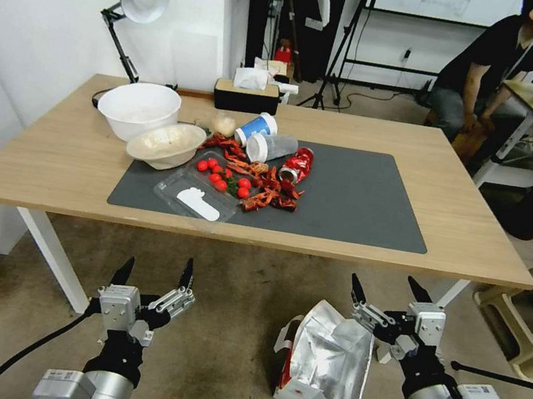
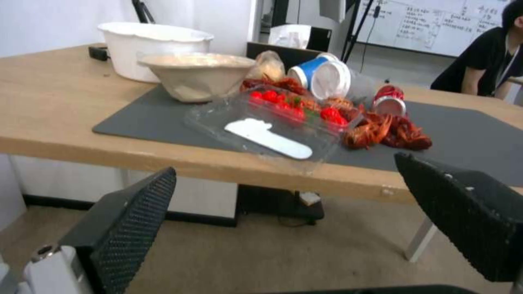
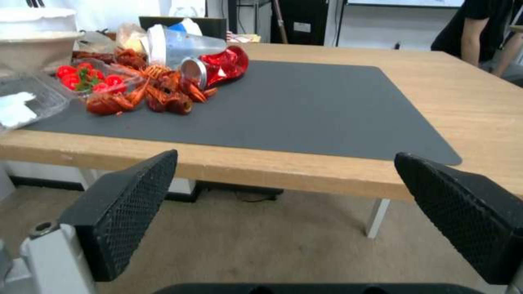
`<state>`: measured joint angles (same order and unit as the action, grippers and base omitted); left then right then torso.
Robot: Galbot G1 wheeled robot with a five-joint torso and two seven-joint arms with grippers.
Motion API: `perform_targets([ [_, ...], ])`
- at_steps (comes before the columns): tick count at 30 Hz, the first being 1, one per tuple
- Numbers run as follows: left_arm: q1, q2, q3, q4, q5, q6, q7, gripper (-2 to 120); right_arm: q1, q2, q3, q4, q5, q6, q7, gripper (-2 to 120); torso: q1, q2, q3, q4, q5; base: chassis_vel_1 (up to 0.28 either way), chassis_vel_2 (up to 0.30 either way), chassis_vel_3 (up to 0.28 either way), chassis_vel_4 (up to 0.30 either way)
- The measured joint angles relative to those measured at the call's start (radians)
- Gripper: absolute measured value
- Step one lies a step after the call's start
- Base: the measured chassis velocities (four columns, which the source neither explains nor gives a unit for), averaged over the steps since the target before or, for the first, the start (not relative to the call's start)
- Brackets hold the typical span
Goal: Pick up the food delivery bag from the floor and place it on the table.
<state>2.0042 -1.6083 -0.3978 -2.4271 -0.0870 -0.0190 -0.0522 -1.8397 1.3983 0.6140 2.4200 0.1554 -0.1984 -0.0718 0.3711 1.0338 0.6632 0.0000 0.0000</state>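
Floor (image 1: 239,330), brownish, before the table (image 1: 478,226): bag (image 1: 328,364) near right, mouth agape — light, crushable paper; best taken by a handle. Right gripper (image 1: 386,293) just beside it, left gripper (image 1: 155,273) well apart — both spread, empty.

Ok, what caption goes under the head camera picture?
Food delivery bag lying on the floor, right gripper open above it, left gripper open, messy table ahead.

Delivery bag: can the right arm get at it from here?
Probably yes. The food delivery bag lies on the floor just beside the open right gripper, nothing between them.
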Motion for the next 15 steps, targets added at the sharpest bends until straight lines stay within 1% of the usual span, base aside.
perform_targets([
  [3,-0.002,0.0,0.0,0.004,0.0,-0.002,0.0,100,0.001,0.009,-0.002,-0.001,-0.008,0.001,0.0,100,-0.011,-0.025,-0.014,0.0,0.0001,0.0,0.0,0.0,0.0],
  [5,-0.002,0.0,0.0,0.004,0.0,-0.003,0.0,100,0.0,0.011,-0.002,-0.001,-0.01,0.001,-0.001,100,-0.013,-0.03,-0.017,0.0,0.0,0.0,0.0,0.0,0.0],
  [7,-0.002,0.0,-0.005,0.004,0.0,-0.005,0.001,100,-0.002,0.013,-0.002,0.0,-0.013,0.002,-0.001,100,-0.02,-0.046,-0.026,0.0,0.0,0.0,0.0,0.0,0.0],
  [9,-0.003,0.0,-0.005,0.004,0.0,-0.005,0.002,100,-0.002,0.013,-0.002,0.0,-0.014,0.002,-0.002,100,-0.022,-0.049,-0.028,0.0,0.0,0.0,0.0,0.0,0.0],
  [11,-0.002,0.0,-0.006,0.005,0.002,-0.005,0.003,100,-0.002,0.013,-0.001,0.0,-0.017,0.004,-0.002,100,-0.029,-0.065,-0.036,-0.0001,0.0,0.0,0.0,0.0,0.0],
  [13,-0.002,0.0,-0.005,0.006,0.002,-0.005,0.003,100,-0.002,0.013,-0.001,-0.001,-0.018,0.005,-0.003,100,-0.031,-0.07,-0.039,0.0,0.0,0.0,0.0,0.0,0.0],
  [15,-0.002,0.0,-0.005,0.007,0.003,-0.005,0.004,100,-0.003,0.012,0.0,-0.004,-0.023,0.005,-0.003,100,-0.037,-0.083,-0.047,0.0,0.0001,0.0,0.0,0.0,0.0],
])
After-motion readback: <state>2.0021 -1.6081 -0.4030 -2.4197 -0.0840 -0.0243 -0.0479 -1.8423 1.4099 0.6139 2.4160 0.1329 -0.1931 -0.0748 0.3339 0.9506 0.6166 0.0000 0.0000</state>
